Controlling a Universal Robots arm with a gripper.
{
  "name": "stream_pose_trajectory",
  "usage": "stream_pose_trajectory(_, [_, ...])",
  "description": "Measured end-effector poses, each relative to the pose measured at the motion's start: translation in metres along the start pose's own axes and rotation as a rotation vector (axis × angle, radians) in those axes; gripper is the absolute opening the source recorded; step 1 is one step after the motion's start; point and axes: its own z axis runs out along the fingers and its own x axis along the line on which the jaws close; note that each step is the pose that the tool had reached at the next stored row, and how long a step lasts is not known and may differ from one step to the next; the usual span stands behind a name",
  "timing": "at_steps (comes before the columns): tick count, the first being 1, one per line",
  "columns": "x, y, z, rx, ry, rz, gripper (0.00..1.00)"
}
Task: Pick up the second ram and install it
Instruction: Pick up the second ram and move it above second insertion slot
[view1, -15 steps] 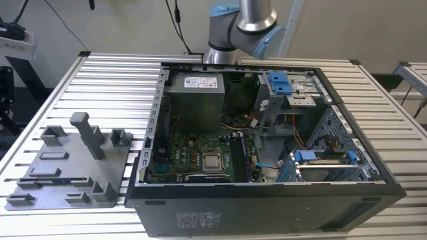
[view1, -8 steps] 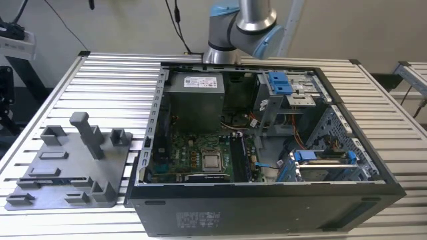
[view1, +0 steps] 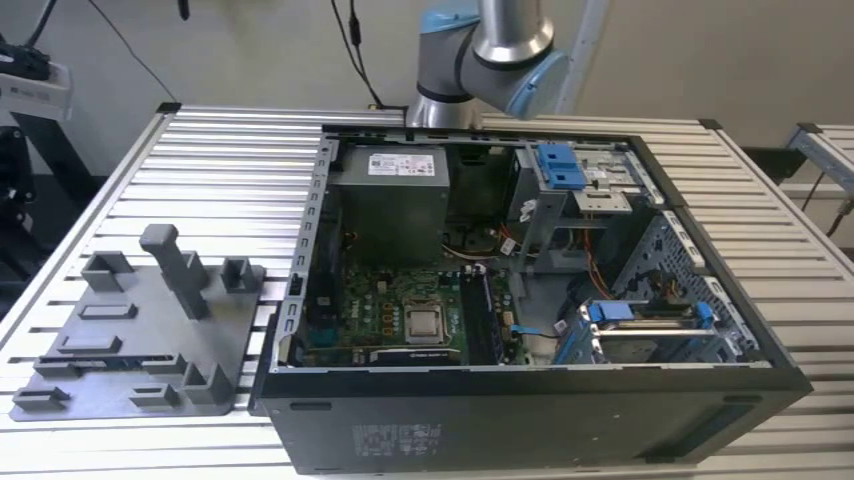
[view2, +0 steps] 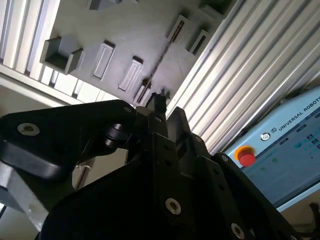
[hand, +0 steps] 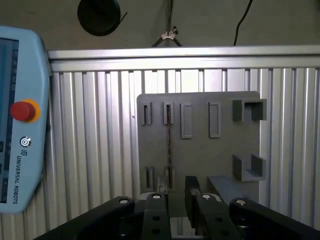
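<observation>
The ram (hand: 169, 145) stands on edge in the tray (hand: 225, 150) slots on the surface (hand: 90, 150), at the exterior view's left of the case (view1: 534, 425). The gripper (view2: 159, 102) hangs over the tray, clear of the ram. It is set slightly open. A descent off the ram's line could tip it.

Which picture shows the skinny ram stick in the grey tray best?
The first wrist view. It faces the grey tray squarely, and the ram stick stands on edge as a thin dark line between its holders. The second wrist view shows it slanted. The exterior view shows a short bluish strip in the tray.
</observation>
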Motion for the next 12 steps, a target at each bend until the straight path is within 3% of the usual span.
stream_pose_trajectory(3, [0.0000, 0.0000, 0.0000, 0.0000, 0.0001, -0.001, 0.36])
stream_pose_trajectory(4, [0.0000, 0.0000, 0.0000, 0.0000, 0.0000, -0.002, 0.42])
stream_pose_trajectory(12, [0.0000, 0.0000, 0.0000, 0.0000, 0.0000, -0.008, 0.42])
